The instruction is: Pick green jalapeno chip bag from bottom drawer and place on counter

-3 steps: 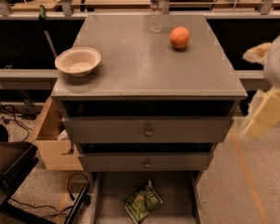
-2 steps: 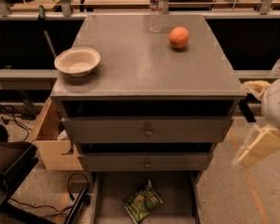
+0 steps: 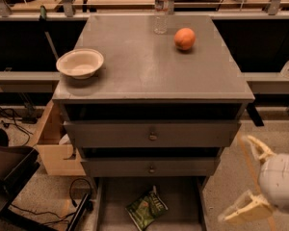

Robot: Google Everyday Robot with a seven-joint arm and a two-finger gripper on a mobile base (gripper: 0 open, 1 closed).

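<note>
At far left, an open tan cardboard box [image 3: 52, 141] is standing on the floor, just beside the cabinet and clear of the drawer's path.

A shallow white bowl [image 3: 80, 63] is sitting near the left edge of the flat matte grey counter [image 3: 149, 71]. This is leaving the middle and front of that surface available as the likely placement zone.

Further right, toward the rear, a clear plastic water bottle [image 3: 161, 8] is standing upright. A round orange fruit [image 3: 184, 38] is resting near it, apart from it.

Below, the two grey knobbed drawers [image 3: 151, 134] are sitting pushed in. The wide shallow grey bottom drawer [image 3: 118, 198] is lying pulled out, exposing its floor from above.

The crinkly green foil jalapeno chip bag [image 3: 147, 208] is lying flat on that floor, roughly central and tilted, touching neither side wall.

At lower right, the white-bodied gripper [image 3: 235, 179] is hovering beside the cabinet, level with the lower drawers and well apart from the bag. Its two cream fingers [image 3: 257, 148] are standing spread wide and holding nothing, presumably ready to straddle the bag.
</note>
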